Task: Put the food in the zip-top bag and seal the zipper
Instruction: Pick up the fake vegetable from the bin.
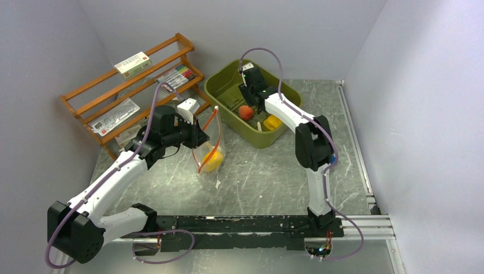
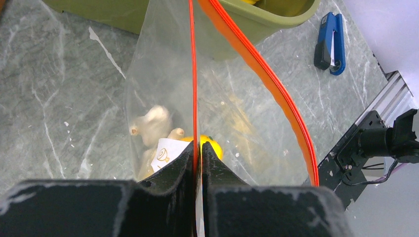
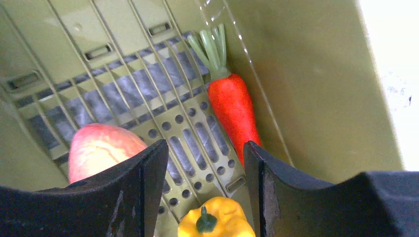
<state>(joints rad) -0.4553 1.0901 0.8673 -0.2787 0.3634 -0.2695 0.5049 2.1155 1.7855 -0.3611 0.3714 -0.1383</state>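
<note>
Left gripper: Its two fingers are pressed together on one side of the zipper. Nothing else is held by it.
Zip-top bag: It is hung from the left gripper, just beside the green basket. Its bottom seems to rest on the table. It is likely held this way so that food can be dropped in from above.
Zipper: It is not sealed. One red strip is pinched straight and the other strip bows away from it, so the mouth is wide open.
Food in the bag: A yellow piece and a white piece can be seen at the bottom through the clear plastic.
Right gripper: Its fingers are spread apart and nothing is gripped. It is lowered into the basket and pointed at the basket floor.
Food in the basket: A red-orange round piece is seen by one finger. An orange carrot is laid against the wall by the other finger. A yellow pepper is seen between the two fingers.
Step in hand: A pick from the basket is most likely being set up. Which piece is aimed at cannot be told.
What is left: At least three pieces are to be moved. Then the mouth must be pressed shut.
What could go wrong: The bag looks thin and floppy, so its mouth may be folded in if it is bumped.
</note>
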